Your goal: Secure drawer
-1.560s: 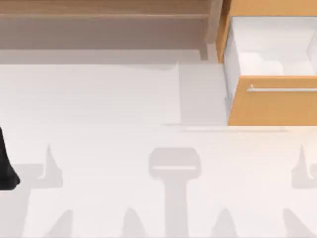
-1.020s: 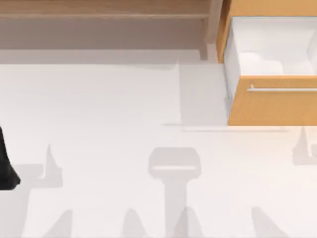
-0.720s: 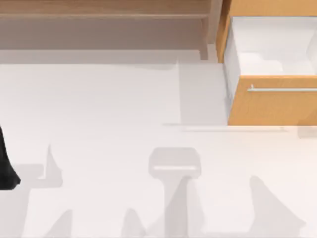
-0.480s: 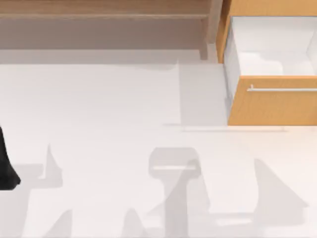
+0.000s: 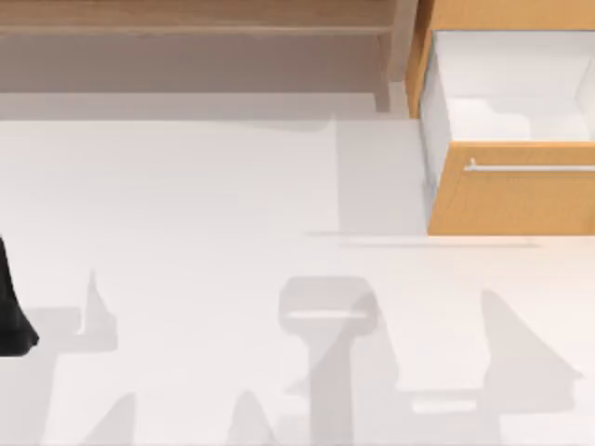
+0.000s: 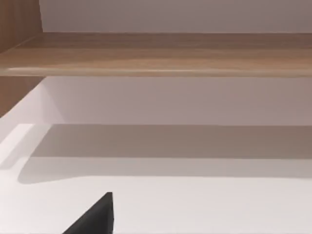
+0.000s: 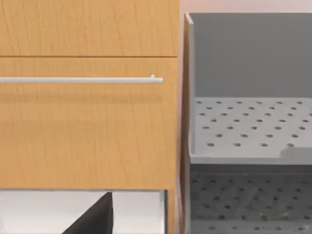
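Observation:
The drawer (image 5: 511,200) stands pulled out at the table's back right, its white inside (image 5: 511,88) showing behind the orange-tan front and the thin silver handle (image 5: 530,168). The right wrist view faces the closed front above that drawer square on, some way off, with a handle (image 7: 80,79) running across it. A dark tip of my right gripper (image 7: 95,217) shows low in that view, touching nothing. My left gripper (image 5: 11,316) is parked at the table's left edge, and a dark tip of it (image 6: 95,217) shows in the left wrist view.
A duller brown shelf unit (image 5: 195,19) runs along the back of the table, seen close in the left wrist view (image 6: 156,53). A grey perforated rack (image 7: 248,126) stands right beside the drawer. The white tabletop (image 5: 232,186) carries only arm shadows.
The arm shadows at the table's lower right have shifted and spread. The drawer stays out by the same amount, and the left arm has not moved.

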{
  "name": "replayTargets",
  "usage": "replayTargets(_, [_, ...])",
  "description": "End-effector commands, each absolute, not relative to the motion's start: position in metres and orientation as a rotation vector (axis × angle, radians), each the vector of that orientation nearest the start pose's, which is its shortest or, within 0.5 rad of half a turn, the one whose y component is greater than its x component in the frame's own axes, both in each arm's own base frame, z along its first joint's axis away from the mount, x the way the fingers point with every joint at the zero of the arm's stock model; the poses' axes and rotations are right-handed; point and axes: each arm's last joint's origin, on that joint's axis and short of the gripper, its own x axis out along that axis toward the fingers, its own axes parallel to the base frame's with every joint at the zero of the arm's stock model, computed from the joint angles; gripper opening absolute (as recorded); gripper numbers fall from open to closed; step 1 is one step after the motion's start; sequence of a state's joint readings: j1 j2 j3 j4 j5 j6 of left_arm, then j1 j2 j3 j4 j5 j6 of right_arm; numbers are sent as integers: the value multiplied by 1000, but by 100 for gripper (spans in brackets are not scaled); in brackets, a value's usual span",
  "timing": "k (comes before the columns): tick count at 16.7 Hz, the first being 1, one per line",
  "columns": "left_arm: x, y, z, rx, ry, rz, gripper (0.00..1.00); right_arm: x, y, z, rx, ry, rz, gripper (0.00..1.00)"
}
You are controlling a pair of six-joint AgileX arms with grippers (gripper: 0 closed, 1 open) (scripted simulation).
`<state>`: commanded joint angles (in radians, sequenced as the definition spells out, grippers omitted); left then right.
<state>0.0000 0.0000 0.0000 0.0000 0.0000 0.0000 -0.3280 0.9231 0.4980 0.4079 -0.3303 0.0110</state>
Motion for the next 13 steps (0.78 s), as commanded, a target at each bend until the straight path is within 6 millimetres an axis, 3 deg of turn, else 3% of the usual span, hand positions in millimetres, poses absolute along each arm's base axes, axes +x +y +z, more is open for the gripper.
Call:
replayTargets(3, [106,-1,160,0,0,0,100,214,-47,222,-22,135,44,100])
replayTargets(7, [106,-1,160,0,0,0,100,229,-8,160,-236,257,191,100])
replayTargets(10, [106,-1,160,0,0,0,100,239,33,141,-533,149,337,100])
replayTargets(13, [106,-1,160,0,0,0,100,240,69,136,-885,-79,387,100])
